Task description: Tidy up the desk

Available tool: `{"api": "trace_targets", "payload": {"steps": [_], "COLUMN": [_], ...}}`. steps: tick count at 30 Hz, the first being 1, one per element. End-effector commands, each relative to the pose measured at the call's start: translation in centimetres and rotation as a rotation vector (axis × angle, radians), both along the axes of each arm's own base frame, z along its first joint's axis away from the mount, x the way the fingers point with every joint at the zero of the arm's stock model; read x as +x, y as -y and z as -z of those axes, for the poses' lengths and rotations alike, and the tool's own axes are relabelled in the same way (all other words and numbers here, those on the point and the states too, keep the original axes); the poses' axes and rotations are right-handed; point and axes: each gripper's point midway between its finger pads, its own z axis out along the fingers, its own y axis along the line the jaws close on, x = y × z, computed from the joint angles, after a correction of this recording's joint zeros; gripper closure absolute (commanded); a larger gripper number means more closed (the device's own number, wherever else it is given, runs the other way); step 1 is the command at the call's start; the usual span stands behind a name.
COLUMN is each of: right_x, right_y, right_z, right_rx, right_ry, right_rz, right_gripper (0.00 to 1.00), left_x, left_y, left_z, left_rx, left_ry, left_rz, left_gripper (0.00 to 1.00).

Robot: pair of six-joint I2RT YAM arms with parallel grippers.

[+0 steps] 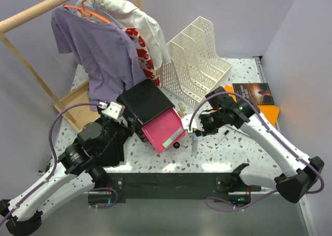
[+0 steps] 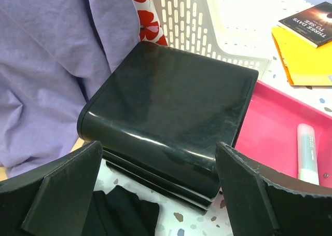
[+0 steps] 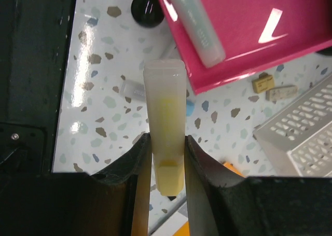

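A: overhead first; where's the desk?
B: desk (image 1: 218,158) spans the middle of the view, white with dark specks, both arm bases at its near edge; black box (image 1: 145,101) sits mid-desk with a pink drawer (image 1: 165,128) sticking out toward the arms; white file rack (image 1: 199,59) just behind the box; purple shirt (image 1: 98,52) on an orange hanger (image 1: 85,10) at far left; book (image 1: 252,93) lying partly on an orange folder (image 1: 268,112) at far right.
A: left wrist?
B: left gripper (image 2: 158,148) spread wide, pinching nothing; the black box sits just ahead of the fingers; light tube (image 2: 307,153) lies in the pink drawer, print too small to read; book cover reads "THREE DAYS TO SEE".
A: right wrist?
B: right gripper (image 3: 166,140) pinches a pale yellow stick (image 3: 165,101) between both fingers, its free end pointing toward the camera; can't tell whether the stick touches the desk; the drawer's corner is just beside it; black round cap (image 3: 147,9) on the desk next to the drawer edge; small blue bit (image 3: 190,107) beside the stick.
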Motion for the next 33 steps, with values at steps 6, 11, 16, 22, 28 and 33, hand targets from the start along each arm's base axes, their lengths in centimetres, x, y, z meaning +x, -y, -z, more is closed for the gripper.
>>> {"api": "trace_targets", "payload": {"steps": [6,11,16,22,28,33], "right_x": [2.3,4.1,5.5,5.5,3.1,4.0], "right_y": [-9.3,-13.4,-15.2,-15.8,-14.7,-10.6], "right_z": [-4.7,-2.7,-1.8,-1.7,-4.9,-7.0], "right_rx": [-0.018,-0.073,-0.081,-0.068,0.029,0.166], "right_ry": [0.156,0.216,0.234,0.214,0.158,0.053], "right_rz": [-0.022,-0.022,0.002,0.024,0.017,0.14], "right_gripper": [0.94,0.88,0.7,0.45,0.4,0.38], "left_x": [0.5,0.5,0.6,0.6,0.7,0.8], "left_y": [-0.4,-1.6,-3.5,-3.4,-3.2,-3.0], "left_z": [-1.2,-1.6,-1.8,-1.7,-1.4,-1.3], "left_rx": [-0.015,-0.027,-0.04,-0.038,-0.024,-0.018], "left_ry": [0.049,0.065,0.067,0.064,0.049,0.043], "left_rz": [-0.025,-0.081,-0.174,-0.176,-0.168,-0.16], "left_gripper": [0.05,0.05,0.05,0.05,0.05,0.05]}}
